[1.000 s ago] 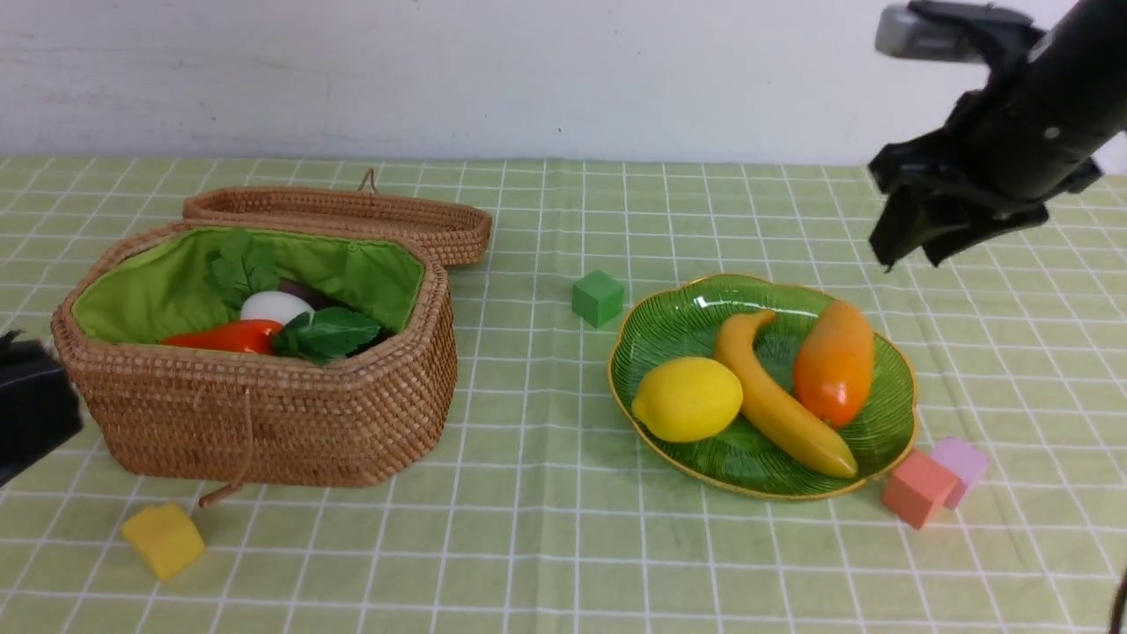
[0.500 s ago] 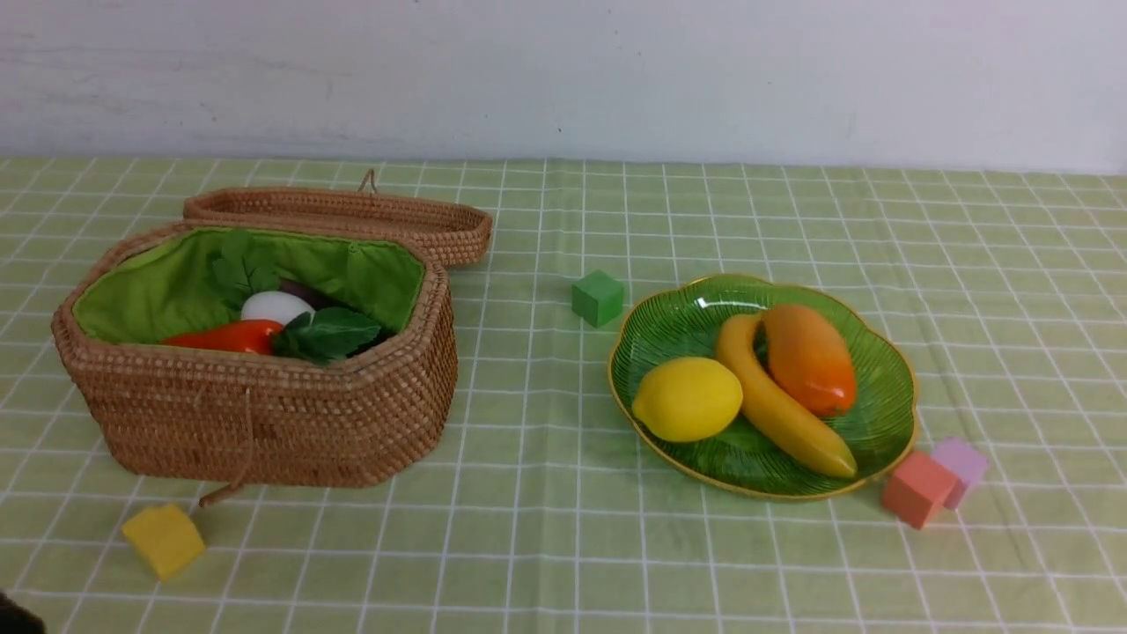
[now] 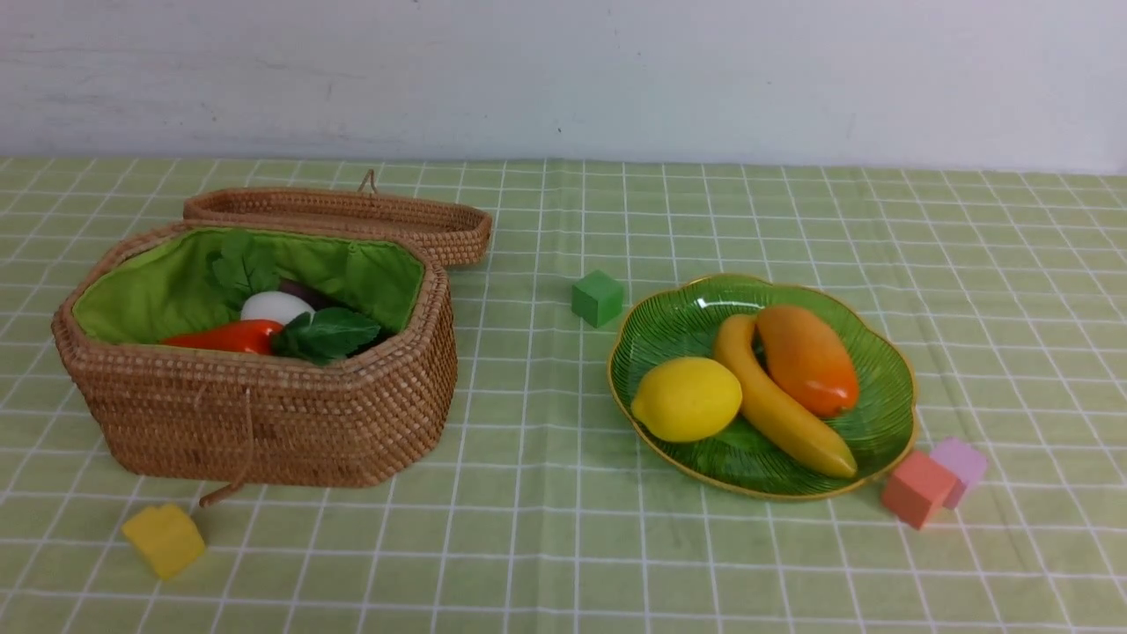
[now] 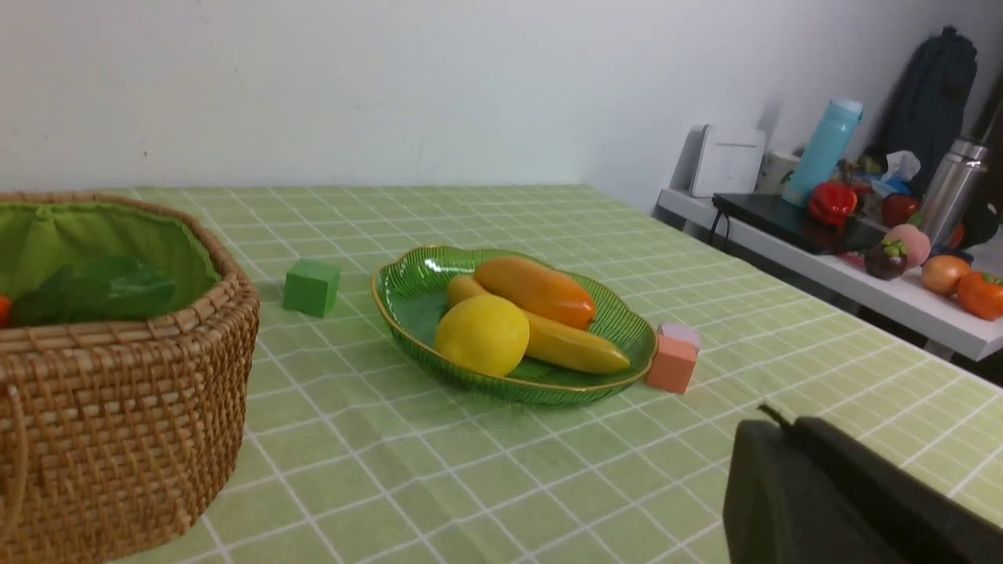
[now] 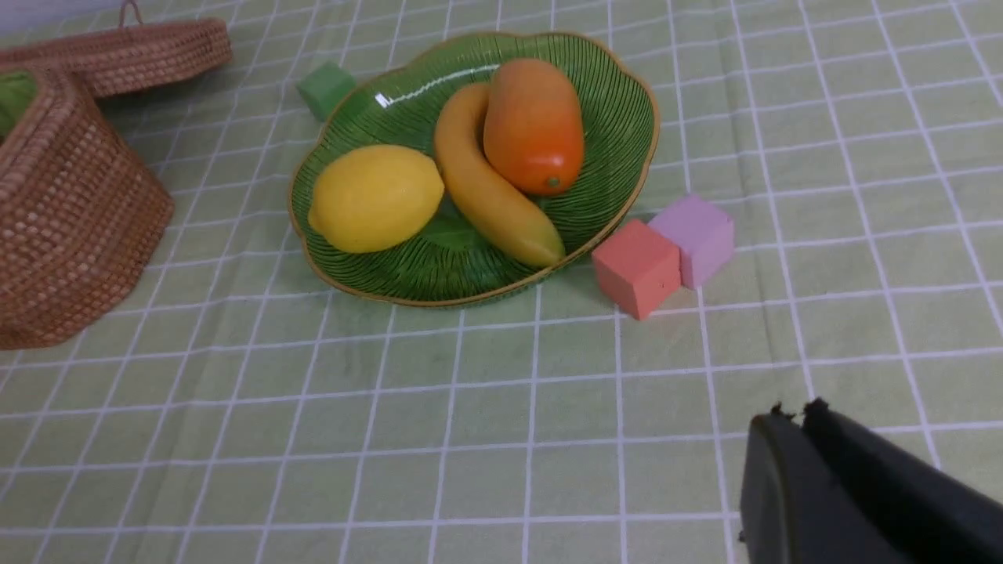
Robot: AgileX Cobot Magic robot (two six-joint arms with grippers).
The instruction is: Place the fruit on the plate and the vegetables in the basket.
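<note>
Front view first: you see the brown woven wicker basket [image 3: 264,414] on the left with its green cloth lining and its lid lying open behind it. Inside it lie the red-orange toy carrot [image 3: 224,337], the white radish [image 3: 276,305] and leafy greens; a dark shape behind the radish is too hidden to name. On the right, the translucent green leaf-ribbed glass plate [image 3: 669,326] with a gold rim carries the round yellow lemon [image 3: 687,399], the long curved yellow banana [image 3: 775,409] and the orange-yellow oval mango [image 3: 807,359], the mango leaning on the banana. A green foam cube [image 3: 598,298] sits between basket and plate, a yellow block [image 3: 164,540] near the basket, and a coral cube [image 3: 917,489] touching a lilac cube [image 3: 961,462] just right of the plate. Neither arm shows here.

Left wrist view: your left gripper [image 4: 776,427] has its fingers pressed together, empty, over the cloth, well apart from the plate.

Right wrist view: your right gripper [image 5: 795,413] is likewise closed on nothing, nearer than the two cubes.
</note>
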